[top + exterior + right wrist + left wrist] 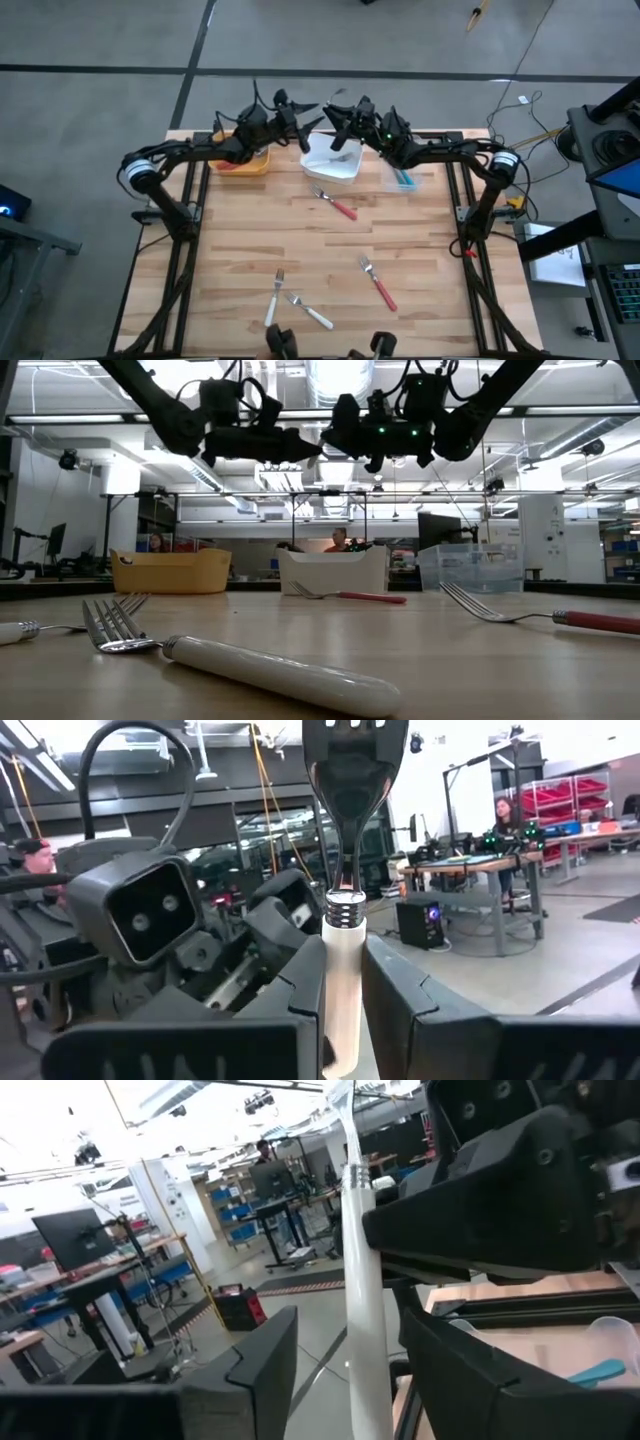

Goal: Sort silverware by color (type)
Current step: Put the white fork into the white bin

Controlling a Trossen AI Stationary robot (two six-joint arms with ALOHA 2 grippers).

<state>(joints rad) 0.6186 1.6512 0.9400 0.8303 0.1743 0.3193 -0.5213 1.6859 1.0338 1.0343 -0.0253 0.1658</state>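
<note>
Both grippers meet high above the white bin [332, 165]. Between them is a fork with a white handle [343, 970] and a silver head [355, 765]. My right gripper [343, 982] is shut on it. My left gripper [345, 1335] is open, and its fingers stand on either side of the same white handle [362, 1300] with a gap showing. Two red-handled forks [340, 206] [379, 286] and two white-handled forks [272, 301] [311, 313] lie flat on the table. A teal-handled one lies in the clear bin [404, 179]. My right gripper pinches the white handle just below its metal collar [345, 908] between the two fingers. The silver head sticks out beyond the fingertips. The fork is lifted clear of the table and the bins.
The orange bin [246, 160], white bin and clear bin stand in a row along the table's far edge. In the low view a white-handled fork [270, 672] lies close to the near edge. People and desks show in the room beyond the table.
</note>
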